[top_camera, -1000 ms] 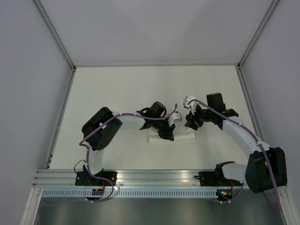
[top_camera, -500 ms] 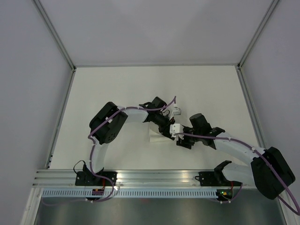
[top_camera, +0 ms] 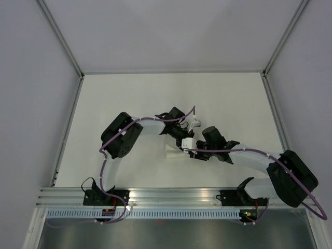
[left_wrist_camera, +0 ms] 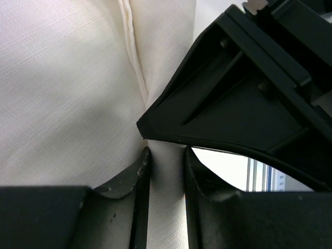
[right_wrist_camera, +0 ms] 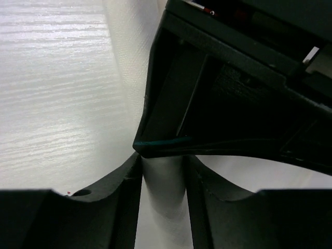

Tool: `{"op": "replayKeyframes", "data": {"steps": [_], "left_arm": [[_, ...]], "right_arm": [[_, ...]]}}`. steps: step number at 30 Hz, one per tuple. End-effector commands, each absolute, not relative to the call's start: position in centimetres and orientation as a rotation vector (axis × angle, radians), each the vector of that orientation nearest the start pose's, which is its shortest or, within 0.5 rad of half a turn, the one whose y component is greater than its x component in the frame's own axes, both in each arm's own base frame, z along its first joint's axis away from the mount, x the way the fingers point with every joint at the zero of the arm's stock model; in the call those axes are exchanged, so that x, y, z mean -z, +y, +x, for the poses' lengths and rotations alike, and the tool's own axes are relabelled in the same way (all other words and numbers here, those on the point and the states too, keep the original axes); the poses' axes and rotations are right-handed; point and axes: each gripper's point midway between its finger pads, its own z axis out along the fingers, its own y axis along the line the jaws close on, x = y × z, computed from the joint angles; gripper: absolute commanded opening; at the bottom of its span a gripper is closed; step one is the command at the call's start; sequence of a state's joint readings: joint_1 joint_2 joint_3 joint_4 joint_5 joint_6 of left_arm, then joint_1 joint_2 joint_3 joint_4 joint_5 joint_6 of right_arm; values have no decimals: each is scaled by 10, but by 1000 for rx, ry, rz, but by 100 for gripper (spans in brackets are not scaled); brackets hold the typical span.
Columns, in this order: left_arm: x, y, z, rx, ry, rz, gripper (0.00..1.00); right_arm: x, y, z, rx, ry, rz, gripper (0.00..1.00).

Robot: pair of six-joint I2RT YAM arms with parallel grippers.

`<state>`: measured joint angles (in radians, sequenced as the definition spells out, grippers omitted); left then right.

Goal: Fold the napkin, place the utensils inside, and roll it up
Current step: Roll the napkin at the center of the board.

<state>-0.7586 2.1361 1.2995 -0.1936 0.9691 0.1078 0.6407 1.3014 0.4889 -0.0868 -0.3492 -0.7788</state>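
A second ago the right gripper [top_camera: 191, 151] was already close to the left one, over the right end of the napkin [top_camera: 173, 153]. It has since come down and shifted a little toward the near side, and it now sits just beside the left gripper [top_camera: 182, 141], nose to nose over the cloth. From above, less of the napkin shows than before: only a short white bundle peeping out to the left of the two grippers, near the middle of the table [top_camera: 129, 98]. Both wrist views show white cloth filling a narrow gap between the fingers, so each gripper looks to be pinching the napkin. The utensils are not plainly in view. A teal-green sliver [right_wrist_camera: 162, 140] in the right wrist view may be a handle, but I cannot tell. I judge the rolling to be well along, with both grippers now tightening the bundle.
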Motion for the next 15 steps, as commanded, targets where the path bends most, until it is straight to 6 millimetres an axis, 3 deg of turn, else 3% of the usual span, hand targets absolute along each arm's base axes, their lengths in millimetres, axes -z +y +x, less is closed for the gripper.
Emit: {"op": "replayKeyframes", "data": {"steps": [1,3,6,8,10,14,15], "left_arm": [[11,-382,203,1422,2351,1374,4],[8,-382,207,1421,2346,1352,7],[-8,-382,220,1423,2280,1271,16],[-32,-383,234,1423,2231,1184,21],[-43,-382,246,1396,2155,1131,27],[-90,-372,269,1426,2016,963,30],[-90,-366,268,1430,2014,932,31]], "right_arm": [[-17,204,225,-340,1770,-1672,41],[-11,202,222,-351,1799,-1684,27],[-1,198,214,-373,1834,-1707,16],[3,197,209,-393,1848,-1719,11],[4,196,207,-410,1856,-1722,9],[2,196,201,-492,1879,-1733,7],[2,195,200,-537,1897,-1723,7]]}}
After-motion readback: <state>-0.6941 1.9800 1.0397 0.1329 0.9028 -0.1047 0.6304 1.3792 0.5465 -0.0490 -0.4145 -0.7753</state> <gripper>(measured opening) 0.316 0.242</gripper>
